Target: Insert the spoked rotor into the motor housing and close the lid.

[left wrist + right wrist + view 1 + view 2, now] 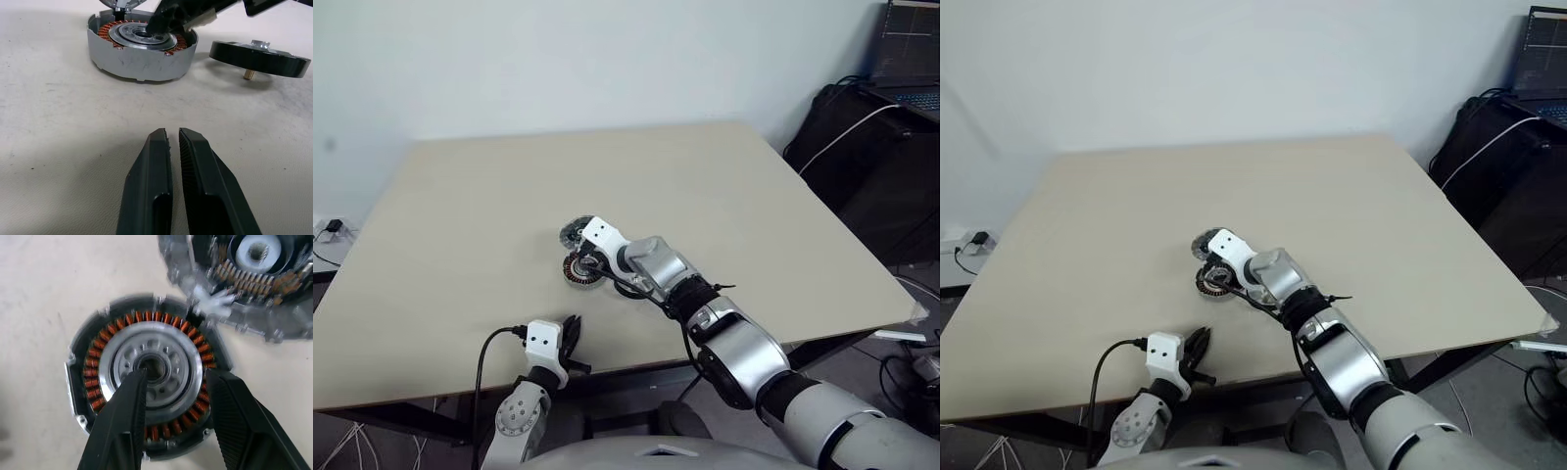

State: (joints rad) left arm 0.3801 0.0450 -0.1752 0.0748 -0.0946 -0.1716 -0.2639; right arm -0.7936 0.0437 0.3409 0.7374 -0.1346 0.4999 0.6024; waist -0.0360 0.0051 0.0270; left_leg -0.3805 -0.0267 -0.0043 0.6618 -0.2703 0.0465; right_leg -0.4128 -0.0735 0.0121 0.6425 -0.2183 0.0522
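Note:
The motor housing, a round grey shell with copper windings around a silver centre, lies on the table a little in front of the middle. My right gripper hangs open just above it, one fingertip over the centre hole and the other over the windings, with nothing held. Just beyond the housing lies the lid, a silver-grey ribbed disc. The spoked rotor, with its dark rim and silver hub, rests tilted on its short shaft beside the housing. My left gripper is shut and empty near the table's front edge.
The beige table has wide bare areas to the left, right and back. Past its right edge stands dark furniture with a laptop and cables. A black cable runs from my left wrist.

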